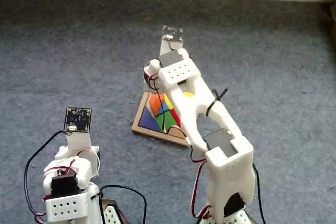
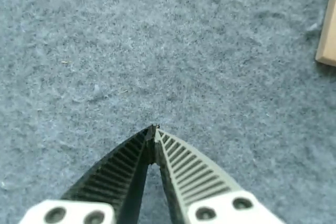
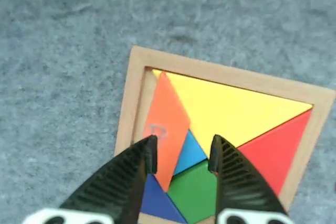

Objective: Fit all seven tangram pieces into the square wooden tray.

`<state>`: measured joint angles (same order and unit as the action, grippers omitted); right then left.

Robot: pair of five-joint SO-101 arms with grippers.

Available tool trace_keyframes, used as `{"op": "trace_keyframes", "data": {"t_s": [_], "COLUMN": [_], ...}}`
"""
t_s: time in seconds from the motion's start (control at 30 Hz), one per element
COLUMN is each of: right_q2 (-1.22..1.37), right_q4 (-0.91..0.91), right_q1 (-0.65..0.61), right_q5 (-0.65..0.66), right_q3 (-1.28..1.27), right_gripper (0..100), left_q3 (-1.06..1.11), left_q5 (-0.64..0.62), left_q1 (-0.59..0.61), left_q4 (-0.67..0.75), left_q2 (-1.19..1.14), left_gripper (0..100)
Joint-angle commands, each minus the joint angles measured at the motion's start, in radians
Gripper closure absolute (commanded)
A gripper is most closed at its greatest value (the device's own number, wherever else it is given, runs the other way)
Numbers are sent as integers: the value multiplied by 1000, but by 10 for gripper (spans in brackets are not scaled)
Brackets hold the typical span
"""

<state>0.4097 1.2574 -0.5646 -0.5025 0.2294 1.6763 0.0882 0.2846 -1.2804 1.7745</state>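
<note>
Left pincer, pressed together, sits over grey worktop, apart from tray. Right pincer, spread & empty, hovers above orange piece inside tray beside yellow piece, apparently not flush. Step: final fitting, prob.; next move needs gentle nudge toward tray's wall.

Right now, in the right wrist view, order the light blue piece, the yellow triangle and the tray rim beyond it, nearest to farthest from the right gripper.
1. Light blue piece, directly between the fingertips of the right gripper.
2. Yellow triangle, just past the tips, in the middle of the tray.
3. Tray rim, the wooden edge beyond the yellow.
</note>
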Motion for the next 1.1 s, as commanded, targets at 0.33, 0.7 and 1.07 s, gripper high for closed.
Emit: {"op": "trace_keyframes", "data": {"t_s": [0.33, 0.7, 1.07], "right_q2": [48, 97, 93], "right_q4": [-73, -65, -7], "right_q1": [84, 61, 39], "right_q5": [17, 17, 17], "right_q3": [53, 54, 74], "right_gripper": [971, 972, 972], "left_q3": [21, 21, 21], "left_q5": [9, 9, 9], "left_q1": [8, 8, 8], "left_q4": [-5, -5, -5], "left_q2": [47, 47, 47], "left_gripper": [992, 992, 992]}}
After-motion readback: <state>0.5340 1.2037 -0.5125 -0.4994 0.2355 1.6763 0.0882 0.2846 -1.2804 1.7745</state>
